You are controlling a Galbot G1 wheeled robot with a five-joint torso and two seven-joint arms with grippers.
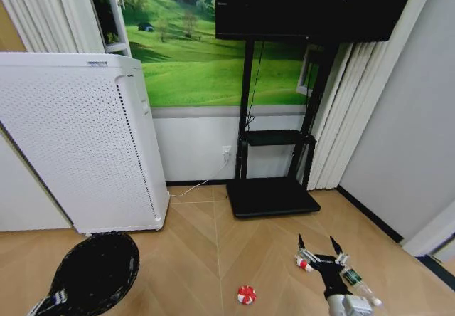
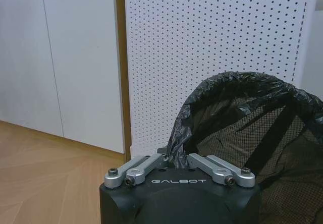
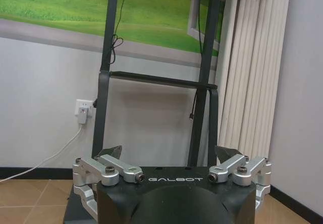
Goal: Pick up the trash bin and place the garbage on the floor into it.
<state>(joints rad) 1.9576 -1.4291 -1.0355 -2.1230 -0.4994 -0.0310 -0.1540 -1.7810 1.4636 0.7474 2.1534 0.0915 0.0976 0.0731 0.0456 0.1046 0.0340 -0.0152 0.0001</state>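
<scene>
Black mesh bin (image 1: 96,273) held at its rim by the left pincer (image 2: 174,159), low left | right pincer (image 1: 318,250) spread wide above bottle (image 1: 357,282) and tube (image 1: 304,264) | wrapper (image 1: 246,295) on floor (image 1: 213,245) between | white appliance (image 1: 78,138) behind bin

Chevron wood floor (image 1: 206,259) with red-white wrapper (image 1: 247,295), perhaps a bottle (image 1: 357,282).

We see a black mesh trash bin (image 1: 96,273) lined with crinkled, faintly glossy black plastic film, pinched by the left claw (image 2: 176,159), whose links are brushed metal on a matt black housing. The floor (image 1: 199,259) is smooth tan wood parquet. Behind stands a white appliance (image 1: 78,138) of matt perforated panel.
</scene>
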